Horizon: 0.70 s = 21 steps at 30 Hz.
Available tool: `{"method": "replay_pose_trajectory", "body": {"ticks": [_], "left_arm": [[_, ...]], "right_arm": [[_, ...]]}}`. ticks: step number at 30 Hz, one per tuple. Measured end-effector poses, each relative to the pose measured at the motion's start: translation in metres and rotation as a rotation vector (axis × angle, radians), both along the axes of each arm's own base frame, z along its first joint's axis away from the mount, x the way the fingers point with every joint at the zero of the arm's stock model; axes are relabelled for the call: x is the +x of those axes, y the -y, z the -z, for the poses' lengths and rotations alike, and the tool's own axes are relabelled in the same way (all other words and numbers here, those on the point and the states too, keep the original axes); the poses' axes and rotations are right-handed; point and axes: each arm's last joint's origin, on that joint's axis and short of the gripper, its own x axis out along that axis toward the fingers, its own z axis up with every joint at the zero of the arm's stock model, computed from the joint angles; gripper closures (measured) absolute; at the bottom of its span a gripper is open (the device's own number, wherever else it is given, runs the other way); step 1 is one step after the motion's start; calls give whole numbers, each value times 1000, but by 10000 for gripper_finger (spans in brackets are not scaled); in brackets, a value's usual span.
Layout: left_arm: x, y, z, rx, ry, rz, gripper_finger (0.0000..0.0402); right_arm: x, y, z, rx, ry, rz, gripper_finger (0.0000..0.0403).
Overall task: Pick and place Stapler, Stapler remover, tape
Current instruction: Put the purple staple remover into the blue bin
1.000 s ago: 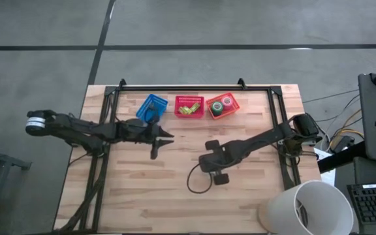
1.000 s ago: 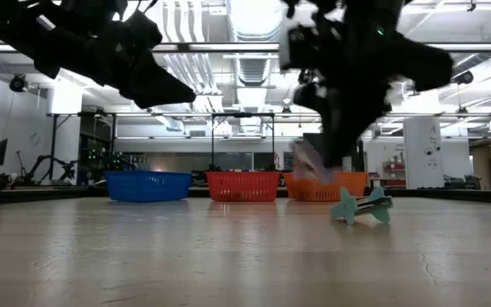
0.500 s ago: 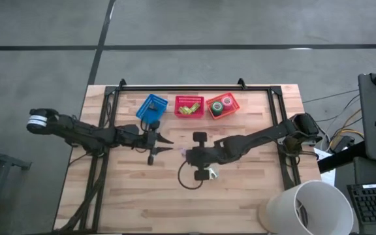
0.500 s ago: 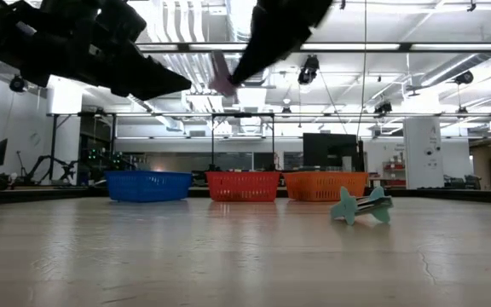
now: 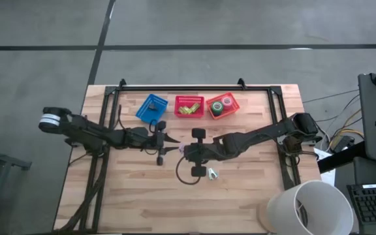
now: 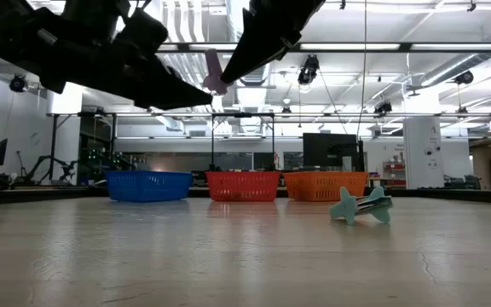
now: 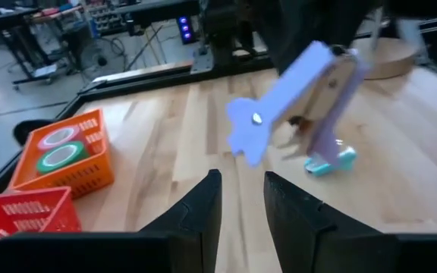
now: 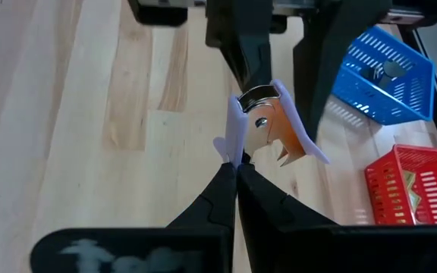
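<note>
Holding a lilac staple remover (image 8: 268,121) up off the table, the right gripper (image 5: 187,151) is sitting near the centre of the high view, fingers pinched fully shut on one wing of the tool so its metal claws are hanging free. The left gripper (image 5: 166,141) is facing it from the frame's left, just beside it, fingers (image 7: 203,205) parted by a modest gap w/ nothing between them; it looks like it is lining up for a hand-over, prob. because the baskets sit nearer its side.

Along the upper middle of the high view, three baskets are standing in a row:
- blue basket (image 5: 151,108), left, w/ a dark item inside, too small to identify
- red basket (image 5: 189,106), middle, w/ yellow-green blocky items
- orange basket (image 5: 222,106), right, already holding the tape (image 5: 218,106) rolls, pink & green ones showing

A second, teal staple remover (image 6: 361,205) is lying on the wood just below the right gripper in the high view, waiting its turn. No stapler is clearly showing.
</note>
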Motion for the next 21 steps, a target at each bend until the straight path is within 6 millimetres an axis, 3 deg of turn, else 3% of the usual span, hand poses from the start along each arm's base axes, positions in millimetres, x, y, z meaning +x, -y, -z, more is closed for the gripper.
{"method": "replay_pose_trajectory", "body": {"ticks": [9,21], "left_arm": [[6,0,2,14,-19,-53,298],[-1,7,-13,31,38,-20,298]], "right_arm": [[0,1,1,15,-2,19,394],[0,3,1,34,-3,48,394]]}}
